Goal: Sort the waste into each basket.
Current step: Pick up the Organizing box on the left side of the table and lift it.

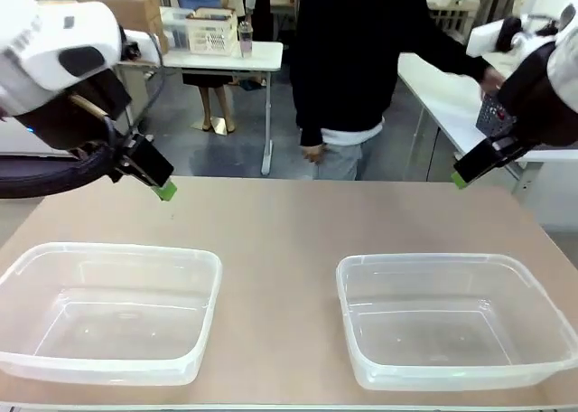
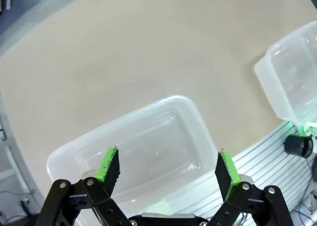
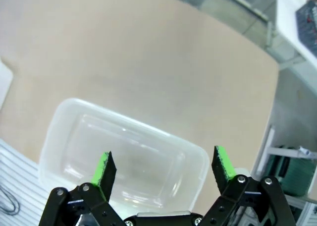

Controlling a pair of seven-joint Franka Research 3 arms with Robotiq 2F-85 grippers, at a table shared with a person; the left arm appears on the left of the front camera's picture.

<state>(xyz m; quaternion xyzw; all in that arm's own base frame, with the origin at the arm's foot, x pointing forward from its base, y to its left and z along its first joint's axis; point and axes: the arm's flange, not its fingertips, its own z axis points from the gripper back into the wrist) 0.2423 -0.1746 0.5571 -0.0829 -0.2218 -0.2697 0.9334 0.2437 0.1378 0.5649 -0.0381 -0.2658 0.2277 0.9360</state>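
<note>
The left claw (image 2: 167,164) hangs spread wide above the table (image 1: 280,222), pinching nothing, its green pads (image 2: 110,162) well apart. The left basket (image 1: 117,248) sits on the table below that claw and a little nearer the robot; in the left wrist view it shows between the two fingers. The right claw (image 3: 163,164), likewise spread and clear of everything, hangs over the table's right side, with the right basket (image 1: 424,259) below it and toward the robot, framed between its fingers in the right wrist view. The baskets stand side by side, well apart. Beyond both claws, a person (image 1: 352,60) in a black top stands at the table's far side, one arm stretched out toward the right claw's side.
</note>
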